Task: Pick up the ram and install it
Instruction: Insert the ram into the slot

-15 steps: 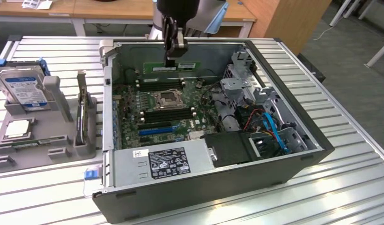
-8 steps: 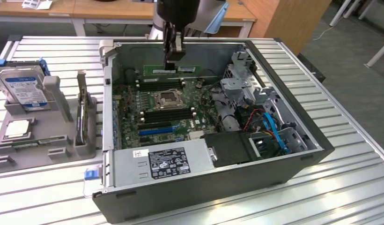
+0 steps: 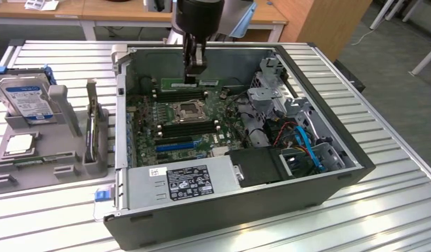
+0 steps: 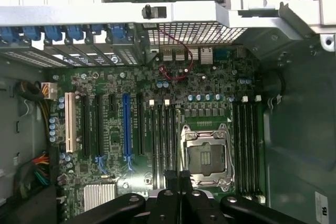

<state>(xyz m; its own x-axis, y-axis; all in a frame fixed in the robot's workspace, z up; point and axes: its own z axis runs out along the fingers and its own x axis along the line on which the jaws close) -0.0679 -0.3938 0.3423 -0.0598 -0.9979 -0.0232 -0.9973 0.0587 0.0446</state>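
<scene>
Table [image 3: 383, 210]: ribbed aluminium profile, pale and glossy, is laid in long parallel slats under everything.
Room: wooden desks [image 3: 117, 10] are seen beyond the table, and grey floor [image 3: 391, 79] at the exterior view's right.
Computer case [image 3: 236, 218]: a dark grey metal box is laid on its side, open on top.
Power supply [image 3: 184, 181]: a silver block with a printed label is fitted at the case's near end.
Motherboard [image 4: 210, 77]: dark green, studded with small cylindrical capacitors; a square metal-framed processor socket [image 4: 206, 156] is flanked by black memory slots [image 4: 247, 145].
Ram [image 3: 209, 83]: a thin green stick with a white label is held level over the memory slots beyond the socket, near the case's far wall in the exterior view; whether it is seated cannot be told.
Gripper [image 3: 194, 73]: black, pointed straight down inside the case; its jaws are drawn together on the ram's upper edge.
Fixture [image 3: 61, 157]: grey plastic, set at the exterior view's left; a blue-labelled hard drive [image 3: 24, 97] is stood in it and a square silver processor chip [image 3: 19, 144] is laid flat.
</scene>
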